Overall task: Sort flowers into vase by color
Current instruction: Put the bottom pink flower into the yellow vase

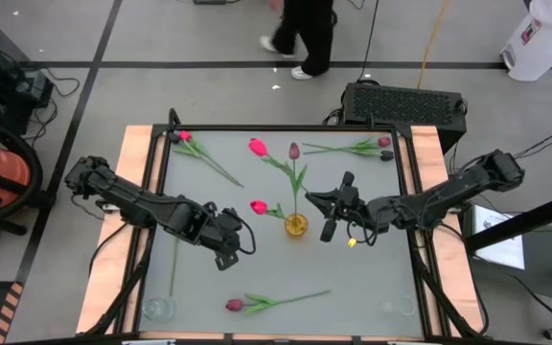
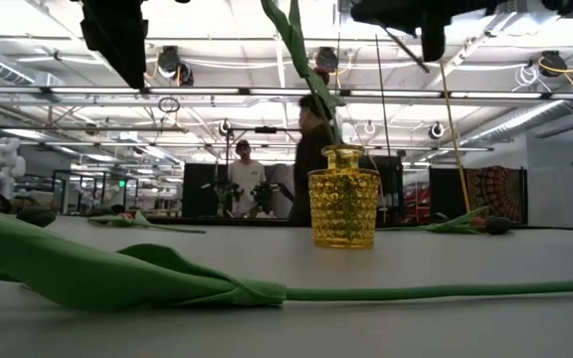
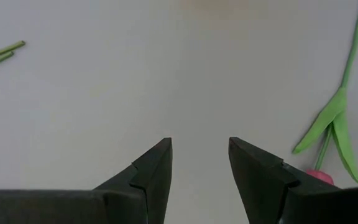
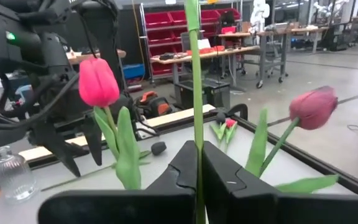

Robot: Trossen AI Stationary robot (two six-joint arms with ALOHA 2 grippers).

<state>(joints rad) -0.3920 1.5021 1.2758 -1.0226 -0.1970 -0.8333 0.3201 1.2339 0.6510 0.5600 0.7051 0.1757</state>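
Observation:
A small yellow glass vase stands mid-table with tulip stems rising from its mouth. Pink and maroon heads spread out from it. My right gripper sits just right of the vase, shut on a green stem. My left gripper hovers open over bare table to the vase's near left. Loose tulips lie flat: a pink one far left, dark ones far right, and one near the front edge. My right gripper pinches one thin green tulip stem between its two fingers, which lie across it. The stem stands upright in the hold and runs up out of the wrist view, so its head does not show there. Its lower end runs out of the bottom of that view.
A small clear glass vessel stands at the near left corner. A bare stem lies near the left edge. A raised black frame borders the table. People stand in the room beyond.

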